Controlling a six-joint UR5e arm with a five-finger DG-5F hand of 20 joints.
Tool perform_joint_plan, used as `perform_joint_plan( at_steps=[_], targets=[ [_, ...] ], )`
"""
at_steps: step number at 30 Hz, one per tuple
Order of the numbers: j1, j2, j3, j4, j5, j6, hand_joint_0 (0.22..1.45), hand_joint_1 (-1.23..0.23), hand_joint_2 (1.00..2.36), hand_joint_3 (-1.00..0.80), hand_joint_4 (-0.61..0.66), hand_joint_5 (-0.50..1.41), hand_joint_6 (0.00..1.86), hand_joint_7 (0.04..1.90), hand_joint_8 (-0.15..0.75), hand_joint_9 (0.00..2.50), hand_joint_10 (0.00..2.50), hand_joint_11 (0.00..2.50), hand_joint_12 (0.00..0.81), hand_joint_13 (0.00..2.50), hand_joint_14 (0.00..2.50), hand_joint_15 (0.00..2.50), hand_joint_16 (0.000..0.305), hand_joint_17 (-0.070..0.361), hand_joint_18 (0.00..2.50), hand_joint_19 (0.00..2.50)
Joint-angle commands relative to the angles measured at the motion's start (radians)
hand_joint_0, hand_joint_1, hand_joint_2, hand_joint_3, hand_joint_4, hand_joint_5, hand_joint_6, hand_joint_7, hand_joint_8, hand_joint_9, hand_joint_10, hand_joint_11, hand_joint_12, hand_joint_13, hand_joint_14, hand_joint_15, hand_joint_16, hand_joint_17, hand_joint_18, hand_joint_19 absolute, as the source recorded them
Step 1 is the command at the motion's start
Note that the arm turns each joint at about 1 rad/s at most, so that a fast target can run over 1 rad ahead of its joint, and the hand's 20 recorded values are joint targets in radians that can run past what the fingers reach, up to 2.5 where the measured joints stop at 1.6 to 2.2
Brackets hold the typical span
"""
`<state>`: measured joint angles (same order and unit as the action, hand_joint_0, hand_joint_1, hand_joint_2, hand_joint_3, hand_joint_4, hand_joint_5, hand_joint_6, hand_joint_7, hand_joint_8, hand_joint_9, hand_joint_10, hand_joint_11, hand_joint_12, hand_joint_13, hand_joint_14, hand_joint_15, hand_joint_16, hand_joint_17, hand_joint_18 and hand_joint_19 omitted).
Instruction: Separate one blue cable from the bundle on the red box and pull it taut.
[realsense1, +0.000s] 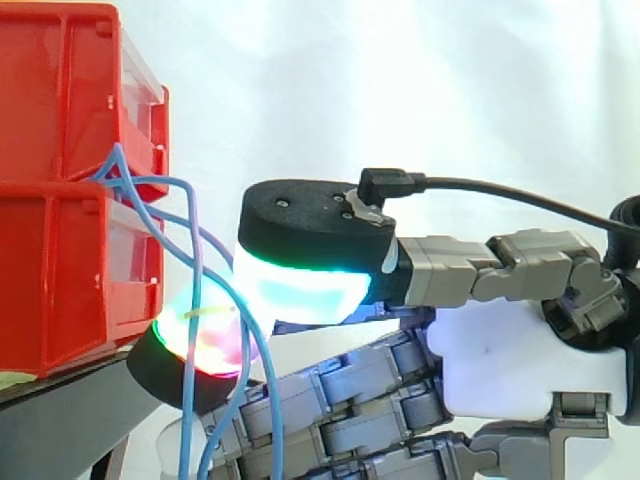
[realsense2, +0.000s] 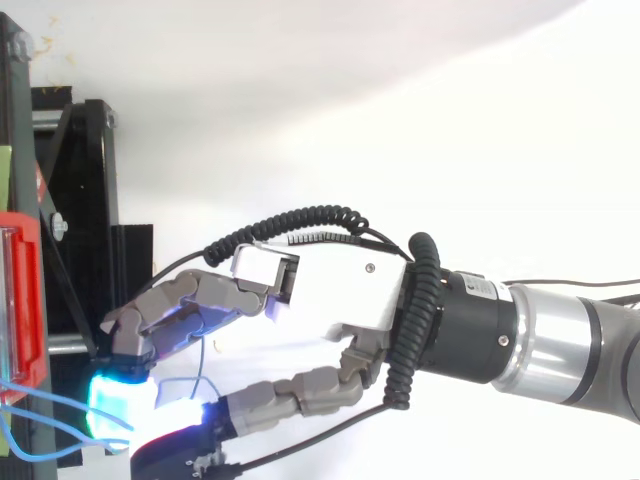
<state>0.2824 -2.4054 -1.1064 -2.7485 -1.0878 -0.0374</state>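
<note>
Thin blue cables (realsense1: 140, 181), slack, looping out from between the stacked red boxes (realsense1: 60, 280) and hanging downward

Side view looks level across, close up, red bins (realsense1: 70, 200) at left, hand (realsense1: 520, 370) entering from right; top view looks straight down, also close, bins at its left edge; both share hand, bins, blue cables (realsense1: 197, 240).

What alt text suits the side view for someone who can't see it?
A robot hand reaches in from the right toward stacked red bins. Thin blue cables hang from the bins and pass down between its glowing fingers, which stand apart.
</note>
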Motion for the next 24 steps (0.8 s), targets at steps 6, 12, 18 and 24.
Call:
perform_joint_plan(
  at_steps=[6,12,18,24],
  targets=[
    [0.000,0.000,0.022,-0.054,-0.001,0.028,0.64,-0.85,1.02,-0.12,-0.04,-0.14,0.94,0.97,0.244,0.78,0.01,0.19,0.318,0.45,0.00,0.08,0.041,0.092,0.51,0.30],
    [-0.003,0.003,0.034,-0.103,-0.003,0.054,0.63,-0.84,1.02,-0.18,0.03,-0.13,0.93,1.01,0.247,0.86,0.01,0.21,0.318,0.49,0.00,0.09,0.040,0.091,0.54,0.33],
    [-0.005,0.006,0.034,-0.114,-0.003,0.059,0.58,-0.78,1.02,-0.24,0.09,-0.11,0.92,1.03,0.249,0.94,0.01,0.21,0.316,0.52,0.00,0.12,0.041,0.091,0.56,0.35],
    [-0.008,0.008,0.034,-0.114,-0.003,0.070,0.57,-0.74,1.01,-0.32,0.09,-0.10,0.90,1.05,0.254,0.95,0.01,0.21,0.317,0.52,0.00,0.12,0.041,0.092,0.56,0.36]
  ],
)
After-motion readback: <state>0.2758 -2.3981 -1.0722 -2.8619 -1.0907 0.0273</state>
